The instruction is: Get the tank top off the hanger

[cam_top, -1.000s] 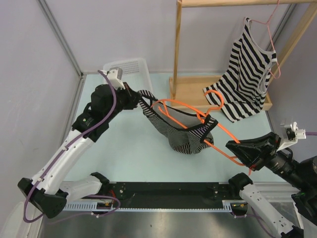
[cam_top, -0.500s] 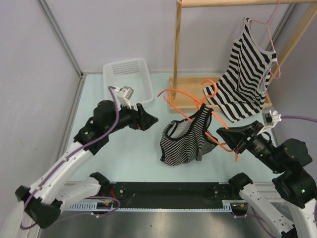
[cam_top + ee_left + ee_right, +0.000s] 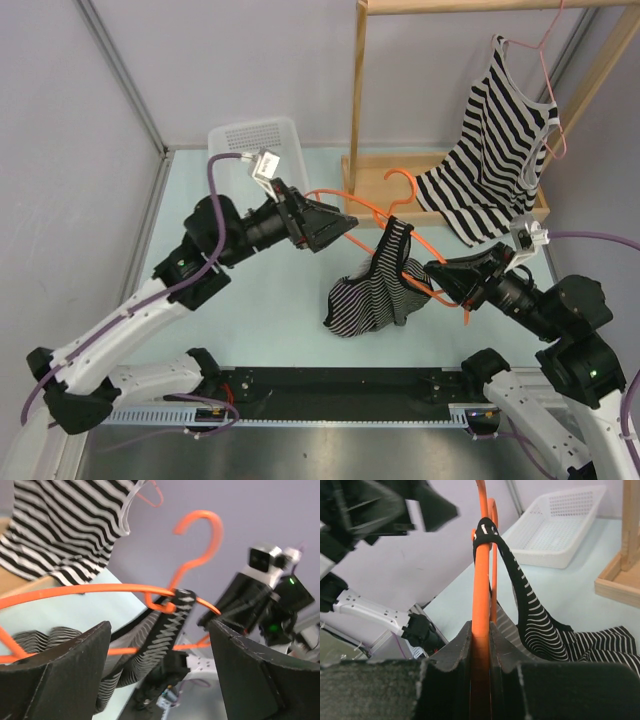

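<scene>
Right gripper (image 3: 480, 632) was clamped shut on the orange hanger (image 3: 481, 580) bar. Tank top (image 3: 368, 295) hung from it by one strap (image 3: 487, 532) looped near the hook's neck, lower part bunched on the tabletop (image 3: 250, 300). Left gripper (image 3: 340, 222) just beyond, jaws spread, empty.

Risks:
- A sideways pull could snag the strap at the neck and twist the hanger askew in the grip.
- Farther back, the hook might catch the second striped top (image 3: 495, 150) on the rack (image 3: 357, 100).

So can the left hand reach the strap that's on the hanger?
Probably yes. The left hand is open and faces the strap, which loops over the hanger just ahead with nothing between. The right hand holds the hanger.
</scene>
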Controlling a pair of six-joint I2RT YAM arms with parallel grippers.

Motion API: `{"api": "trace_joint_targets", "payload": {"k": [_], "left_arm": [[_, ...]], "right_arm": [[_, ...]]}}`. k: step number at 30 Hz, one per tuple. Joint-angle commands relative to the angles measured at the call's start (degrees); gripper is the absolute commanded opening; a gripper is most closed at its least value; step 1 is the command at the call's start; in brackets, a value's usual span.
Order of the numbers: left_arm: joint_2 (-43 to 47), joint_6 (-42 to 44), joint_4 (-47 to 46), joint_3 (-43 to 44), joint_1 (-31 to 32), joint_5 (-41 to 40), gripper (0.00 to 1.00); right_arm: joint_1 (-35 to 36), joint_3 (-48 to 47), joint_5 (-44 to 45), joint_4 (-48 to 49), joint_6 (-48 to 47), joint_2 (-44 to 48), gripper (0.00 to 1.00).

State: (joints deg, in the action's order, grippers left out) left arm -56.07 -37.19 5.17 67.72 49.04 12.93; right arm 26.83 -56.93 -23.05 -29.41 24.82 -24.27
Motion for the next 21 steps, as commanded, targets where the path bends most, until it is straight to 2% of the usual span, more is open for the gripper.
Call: {"api": "trace_joint_targets", "payload": {"k": [1,5,9,12,13,18,21], "left_arm": [[-4.21,-14.74,-7.72,-1.37,0.45,-4.57,0.84],[-6.68,-20.63,-11.93,-1.37,0.45,-3.35,0.85],[-6.77,-22.58,-13.95,-2.33,0.53,-5.45,0.85],[-6.94,-21.96,-13.61,-2.86,0.45,-6.16,0.78],[-7.03,-21.79,-13.35,-3.30,0.53,-6.42,0.72],[-7.38,-19.24,-13.52,-4.36,0.45,-8.36,0.56],[-8.00,-17.31,-13.52,-3.57,0.45,-8.45,0.36]], "right_arm": [[0.07,1.11,-4.89,7.34,-0.65,1.77,0.00],[0.07,4.80,-7.18,11.29,-0.56,3.61,0.00],[0.15,9.45,-11.56,15.34,0.93,4.41,0.00],[0.15,11.74,-13.95,18.85,2.42,5.20,0.00],[0.07,12.36,-14.13,19.91,3.12,5.46,0.00],[0.15,15.61,-15.71,24.47,6.02,7.22,0.00],[0.15,17.46,-15.36,25.98,8.31,7.66,0.00]]}}
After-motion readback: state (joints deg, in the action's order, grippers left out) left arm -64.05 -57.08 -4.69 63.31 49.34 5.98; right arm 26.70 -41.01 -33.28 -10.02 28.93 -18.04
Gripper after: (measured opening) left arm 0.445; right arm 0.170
